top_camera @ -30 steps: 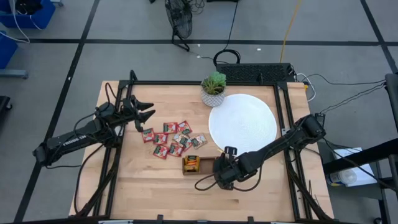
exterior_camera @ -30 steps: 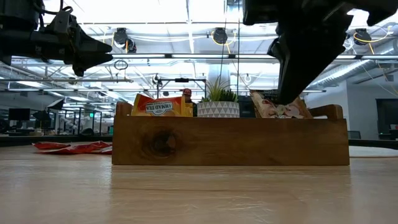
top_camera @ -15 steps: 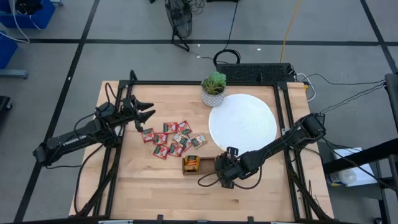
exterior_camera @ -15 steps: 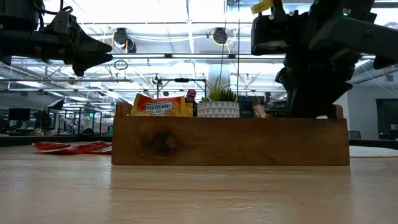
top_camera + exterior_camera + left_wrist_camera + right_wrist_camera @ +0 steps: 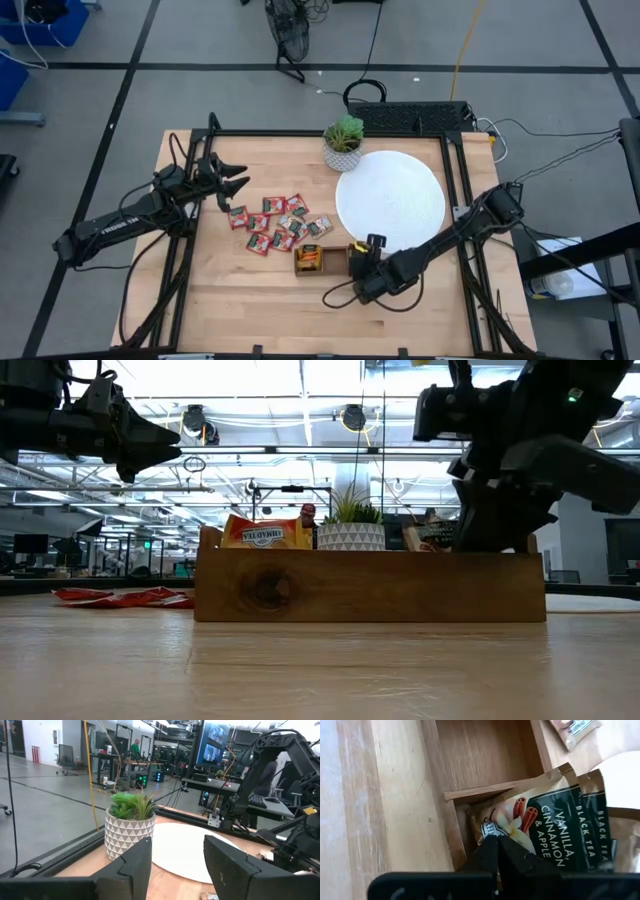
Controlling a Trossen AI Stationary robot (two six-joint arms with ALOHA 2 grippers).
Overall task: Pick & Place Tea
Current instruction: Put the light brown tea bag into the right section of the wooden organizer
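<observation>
Care matters as the right gripper [image 5: 496, 851], jaws clenched on a pale vanilla-cinnamon tea sachet [image 5: 547, 827] inside the brown wooden tray [image 5: 334, 261], should seat it before releasing.

Small flat square tea sachets [image 5: 275, 224], mostly red: scattered flat on my surface. Orange sachets [image 5: 309, 259] upright in tray; pale dark-printed sachet [image 5: 555, 827] pinched in my right jaws.

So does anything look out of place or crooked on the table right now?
Only slightly: the pale sachet under the right gripper leans askew against the divider in the wooden tray, not flat. Loose red sachets lie scattered beside it.
</observation>
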